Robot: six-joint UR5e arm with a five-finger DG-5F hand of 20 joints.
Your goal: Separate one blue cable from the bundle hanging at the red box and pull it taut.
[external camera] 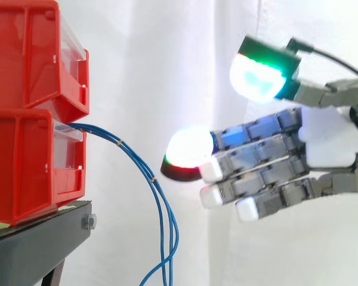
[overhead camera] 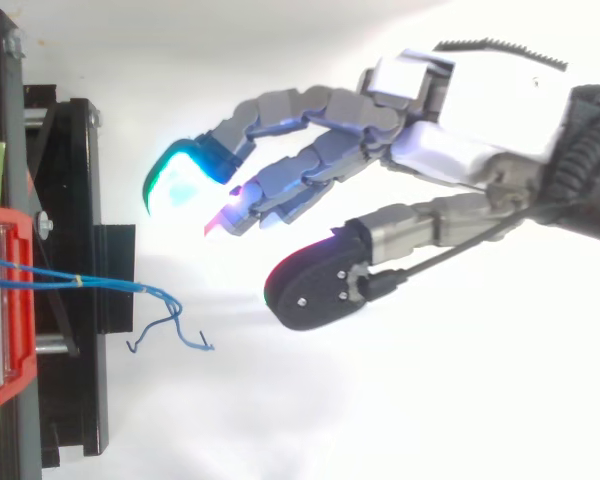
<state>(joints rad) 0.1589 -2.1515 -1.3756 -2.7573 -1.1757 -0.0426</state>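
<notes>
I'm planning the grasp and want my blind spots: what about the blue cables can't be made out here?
Side view: the blue cables' lower ends run off the bottom edge.
Both views: their anchoring inside the lower red bin is hidden by its walls.
Strand count: too thin and overlapping to tell in either view.
Top view: glow blurs the robot hand's fingertip outlines.

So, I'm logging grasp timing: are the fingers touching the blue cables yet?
Apart. The side view shows bare white curtain between the fingers and the blue cables hanging from the lower red bin.

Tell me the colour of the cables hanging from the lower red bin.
The cables are blue, clearest in the side view.
</notes>
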